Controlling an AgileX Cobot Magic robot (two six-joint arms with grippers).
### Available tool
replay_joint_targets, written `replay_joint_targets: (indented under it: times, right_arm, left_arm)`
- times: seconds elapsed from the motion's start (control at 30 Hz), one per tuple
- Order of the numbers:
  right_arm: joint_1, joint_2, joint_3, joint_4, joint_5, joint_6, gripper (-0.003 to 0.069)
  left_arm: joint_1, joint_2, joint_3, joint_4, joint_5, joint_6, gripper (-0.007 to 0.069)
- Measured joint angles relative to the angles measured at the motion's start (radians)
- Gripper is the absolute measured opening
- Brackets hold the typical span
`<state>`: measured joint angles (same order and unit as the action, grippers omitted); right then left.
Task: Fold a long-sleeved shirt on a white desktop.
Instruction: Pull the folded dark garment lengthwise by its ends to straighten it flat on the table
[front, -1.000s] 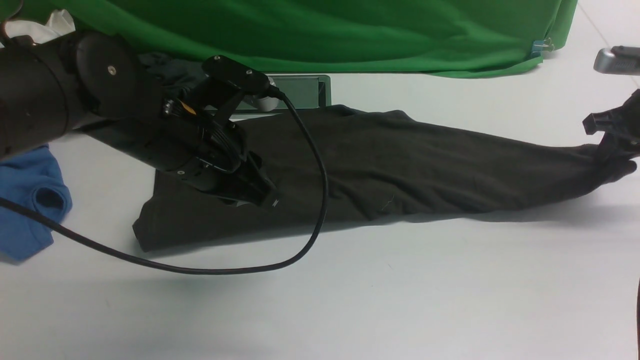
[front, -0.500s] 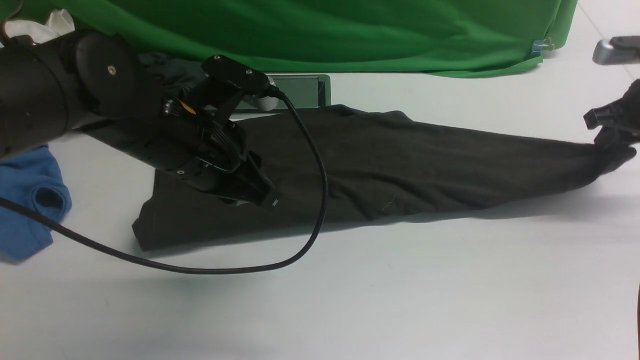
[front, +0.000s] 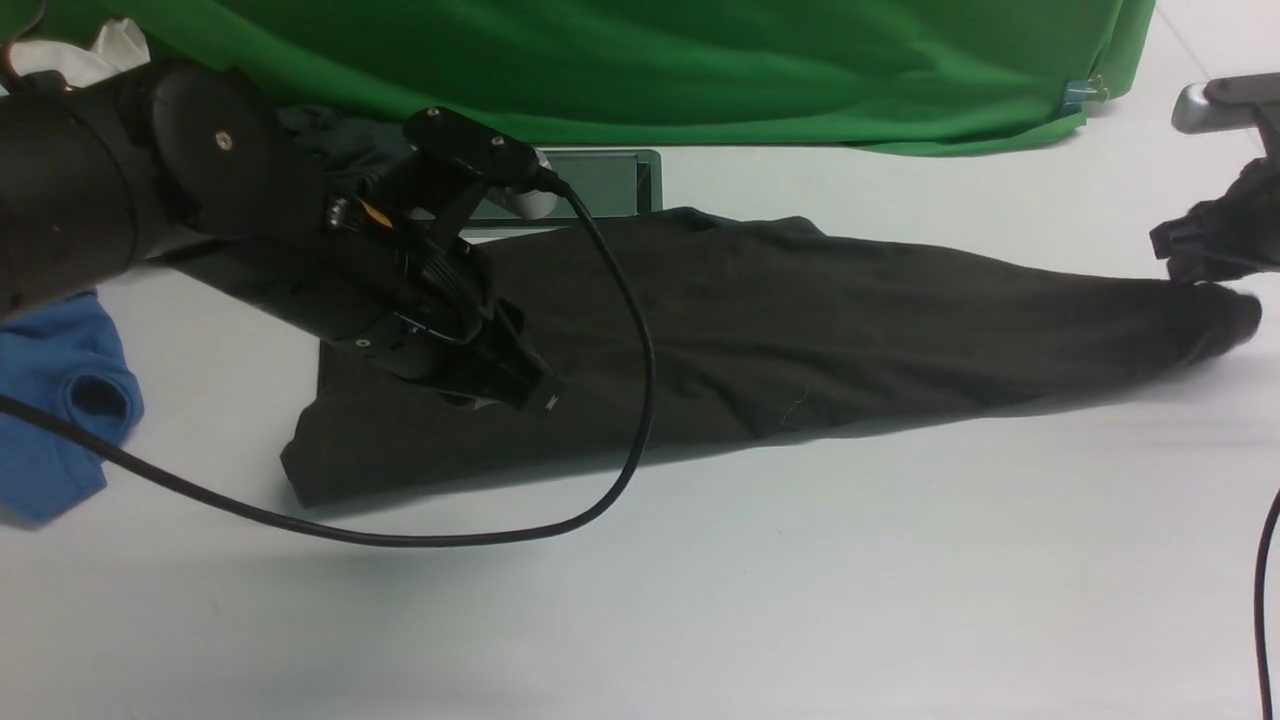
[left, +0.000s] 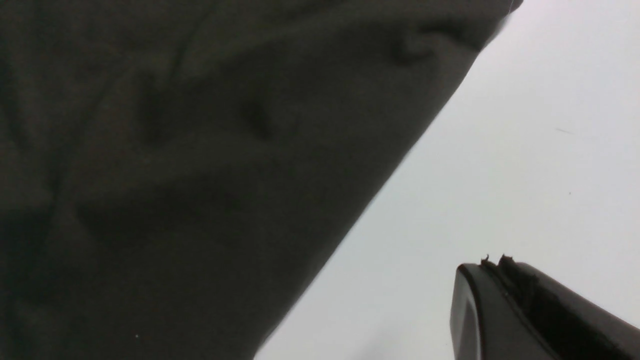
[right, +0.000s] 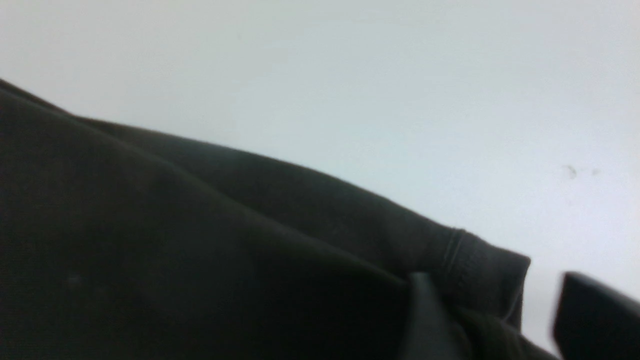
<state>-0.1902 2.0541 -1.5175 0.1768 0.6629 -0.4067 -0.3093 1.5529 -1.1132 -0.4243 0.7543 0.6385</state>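
1. White tabletop, green backdrop at 12 o'clock: the long-sleeved shirt lies stretched across it from 9 to 3 o'clock.
2. Shirt judged light, limp knit; it will sag and bunch. Take hold at cuffs, hem or shoulders.
3. At 9 o'clock the left gripper hovers over the body cloth, jaws together.
4. At 3 o'clock the right gripper stands jaws apart about the cuff, not clamping.
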Motion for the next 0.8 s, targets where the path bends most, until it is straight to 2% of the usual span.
replay_joint_targets:
  times: [0.1,0.17,0.3,0.5,0.7,0.8]
  right_arm:
    - [0.0,-0.003,0.0,-0.002,0.005,0.007,0.0542]
    - [0.0,-0.018,0.0,-0.012,0.024,0.02,0.0575]
    - [-0.008,-0.077,0.018,-0.022,0.09,0.044,0.0596]
    - [-0.041,-0.023,0.087,0.001,0.006,0.056,0.0684]
    - [-0.049,0.049,0.089,0.057,-0.067,0.027,0.0689]
    - [-0.049,0.059,0.089,0.098,-0.085,-0.009,0.0652]
  left_arm:
    - [0.0,0.0,0.0,0.0,0.0,0.0,0.0017]
    - [0.0,0.0,0.0,-0.001,0.0,0.0,0.0017]
    - [0.0,0.0,0.0,-0.001,0.0,0.0,0.0017]
    - [0.0,0.0,0.0,-0.001,0.0,0.0,0.0017]
    - [0.0,0.0,0.0,-0.001,0.0,0.0,0.0017]
    - [0.0,0.0,0.0,-0.001,0.001,0.0,0.0017]
